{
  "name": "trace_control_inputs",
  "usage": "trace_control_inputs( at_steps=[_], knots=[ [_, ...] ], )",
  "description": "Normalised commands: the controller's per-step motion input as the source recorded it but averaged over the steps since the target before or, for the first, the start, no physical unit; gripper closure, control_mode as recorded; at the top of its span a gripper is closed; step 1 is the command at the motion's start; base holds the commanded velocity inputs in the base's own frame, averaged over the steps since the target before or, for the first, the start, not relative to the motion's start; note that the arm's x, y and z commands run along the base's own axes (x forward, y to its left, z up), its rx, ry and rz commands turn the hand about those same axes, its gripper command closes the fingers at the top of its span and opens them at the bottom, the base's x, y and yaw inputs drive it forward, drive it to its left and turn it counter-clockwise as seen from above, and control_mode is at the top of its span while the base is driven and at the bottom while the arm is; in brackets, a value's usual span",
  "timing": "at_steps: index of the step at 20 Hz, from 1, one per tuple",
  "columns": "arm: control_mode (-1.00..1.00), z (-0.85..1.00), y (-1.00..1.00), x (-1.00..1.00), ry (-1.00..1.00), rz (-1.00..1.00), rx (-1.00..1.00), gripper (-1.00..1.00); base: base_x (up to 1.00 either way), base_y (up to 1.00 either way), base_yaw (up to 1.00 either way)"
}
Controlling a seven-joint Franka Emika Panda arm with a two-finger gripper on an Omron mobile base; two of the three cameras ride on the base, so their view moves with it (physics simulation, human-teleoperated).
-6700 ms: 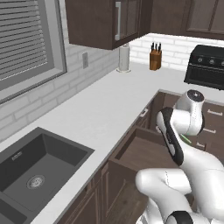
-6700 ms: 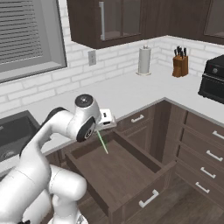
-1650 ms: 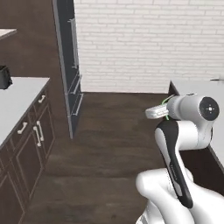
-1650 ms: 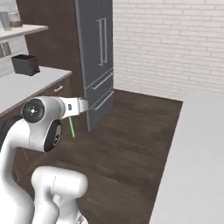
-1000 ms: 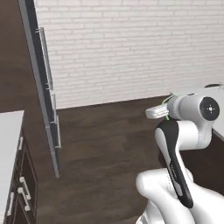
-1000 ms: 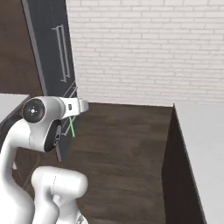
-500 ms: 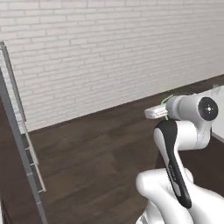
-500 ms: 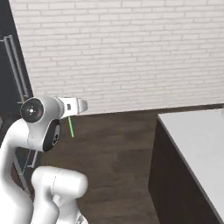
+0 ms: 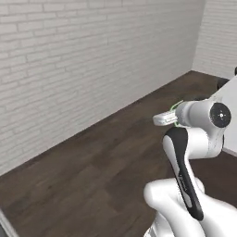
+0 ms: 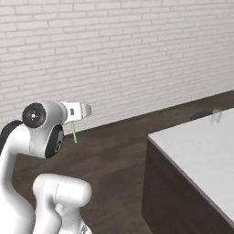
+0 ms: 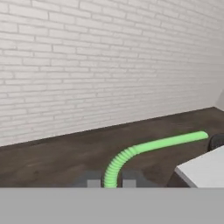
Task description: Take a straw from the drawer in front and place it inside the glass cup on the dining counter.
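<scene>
My gripper point(image 11: 110, 183) is shut on a green bendy straw point(image 11: 148, 146), held at its ribbed end between the two dark fingertips point(image 11: 93, 181). The straw curves up and to the right in the hand view. From the right base view the straw point(image 10: 74, 133) hangs as a thin green line under the gripper point(image 10: 74, 119), at the left of the picture. The dining counter point(image 10: 201, 157) stands at the right, white-topped on a dark base. The glass cup point(image 10: 215, 117) stands near its far edge, well away from the gripper. The drawer is out of view.
A white brick wall point(image 10: 137, 55) runs across the back above a dark wood floor point(image 9: 92, 171). Bare floor lies between the robot and the counter. A corner of the counter point(image 11: 205, 168) and a dark object point(image 11: 216, 141) beyond it show at the hand view's right.
The base has turned, so the whole scene has slid left: the tall fridge has left the pictures and the dining counter with the cup has come closer. The straw stays in the grip.
</scene>
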Motion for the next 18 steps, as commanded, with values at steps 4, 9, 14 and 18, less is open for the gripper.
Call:
trace_control_inputs(
  at_steps=[4,9,14,18],
  knots=[
    [1.0,0.0,0.0,0.0,0.0,0.0,0.0,1.0,1.0,0.6,-0.51],
    [1.0,0.0,0.0,0.0,0.0,0.0,0.0,1.0,1.0,0.62,-0.57],
    [1.0,0.0,0.0,0.0,0.0,0.0,0.0,1.0,0.97,0.64,-0.67],
    [1.0,0.0,0.0,0.0,0.0,0.0,0.0,1.0,0.89,0.69,-0.71]
  ],
)
